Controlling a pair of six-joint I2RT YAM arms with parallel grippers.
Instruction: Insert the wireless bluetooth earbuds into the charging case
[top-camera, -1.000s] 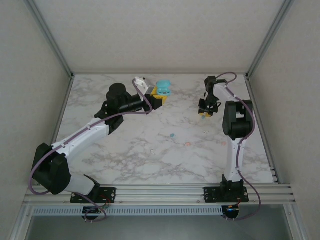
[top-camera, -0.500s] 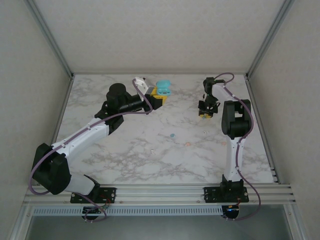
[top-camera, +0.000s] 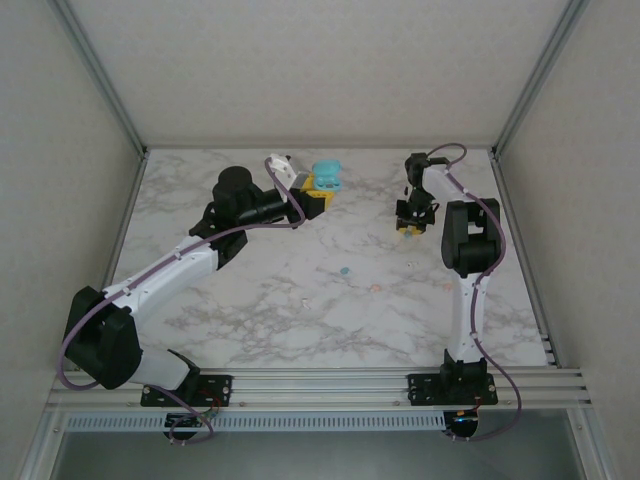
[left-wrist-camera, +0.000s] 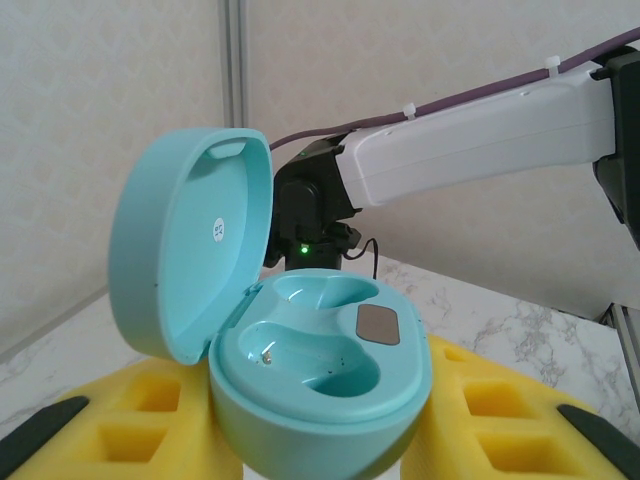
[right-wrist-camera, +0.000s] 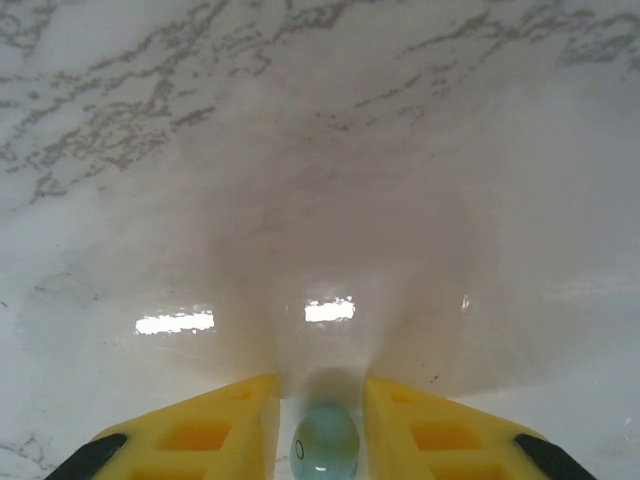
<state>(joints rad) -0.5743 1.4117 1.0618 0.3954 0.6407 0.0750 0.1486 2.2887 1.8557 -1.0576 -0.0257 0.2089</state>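
Two grippers: only the left is holding something. The left gripper is clamping its yellow fingers on the base of the charging case. The right gripper is around a pale earbud on the table, its jaws still part open with just the bead between them.
Change: over the last second the right gripper is barely moving. The left arm is keeping the case where it was.
Case: it is sitting far and about midway across with its lid swung up, and both wells are showing empty.
Loose pieces: a teal earbud and a pink earbud are lying mid-table, nearer than both grippers and well apart from the case.
Meaning: the carry toward the case has yet to start, and the gap between the grippers is still wide.
Risk: the bead is sitting low between the fingers, so it could be slipping as the fingers close.
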